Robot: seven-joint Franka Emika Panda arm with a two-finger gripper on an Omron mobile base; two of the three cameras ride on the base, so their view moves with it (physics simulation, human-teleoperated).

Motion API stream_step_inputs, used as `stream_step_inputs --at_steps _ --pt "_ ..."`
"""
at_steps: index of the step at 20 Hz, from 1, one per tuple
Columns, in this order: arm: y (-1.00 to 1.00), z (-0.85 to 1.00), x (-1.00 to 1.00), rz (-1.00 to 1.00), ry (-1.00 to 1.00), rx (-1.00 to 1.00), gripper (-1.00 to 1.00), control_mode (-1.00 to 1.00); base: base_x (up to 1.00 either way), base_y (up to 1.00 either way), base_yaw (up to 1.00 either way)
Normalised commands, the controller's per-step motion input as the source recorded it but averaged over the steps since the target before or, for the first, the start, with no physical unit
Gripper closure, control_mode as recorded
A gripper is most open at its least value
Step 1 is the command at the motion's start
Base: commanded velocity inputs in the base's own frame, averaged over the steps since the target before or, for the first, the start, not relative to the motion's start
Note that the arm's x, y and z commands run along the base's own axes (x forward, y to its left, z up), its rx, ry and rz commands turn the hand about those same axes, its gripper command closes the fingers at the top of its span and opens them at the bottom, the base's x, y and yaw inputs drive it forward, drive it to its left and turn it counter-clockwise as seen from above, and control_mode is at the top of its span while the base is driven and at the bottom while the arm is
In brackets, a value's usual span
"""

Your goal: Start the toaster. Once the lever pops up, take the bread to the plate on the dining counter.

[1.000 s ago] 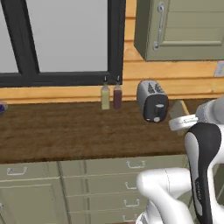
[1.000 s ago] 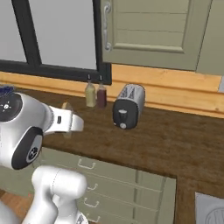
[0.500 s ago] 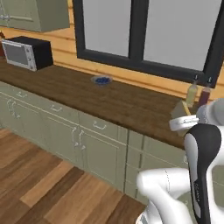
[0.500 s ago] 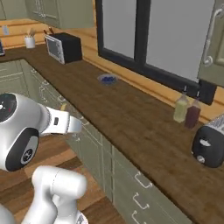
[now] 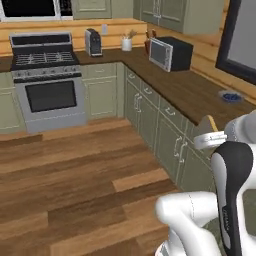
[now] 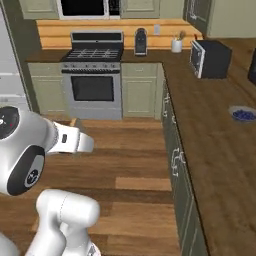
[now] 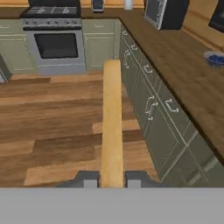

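My arm rises folded close over my base, the big white elbow joint bulging at the side and the forearm reaching forward to a level wrist. My fingers stand narrowly apart, one dark tip on each side of the bread, which they pinch edge-on so the slice runs straight out ahead of my hand. In the left base view the hand shows past my dark upper arm; in the right base view the wrist juts out sideways.

White arm w/ dark joints, rounded links.
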Motion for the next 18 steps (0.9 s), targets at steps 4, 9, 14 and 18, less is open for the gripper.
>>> stream_step_inputs --at_steps 4,9,14,18 --pt "0.0 0.0 0.0 0.0 0.0 0.0 1.0 1.0 -0.08 0.0 1.0" --pt "0.0 0.0 0.0 0.0 0.0 0.0 1.0 1.0 -0.01 0.0 1.0" --pt "0.0 0.0 0.0 0.0 0.0 0.0 1.0 1.0 0.28 0.0 0.95" --pt "0.0 0.0 0.0 0.0 0.0 0.0 1.0 1.0 0.97 0.0 0.75"
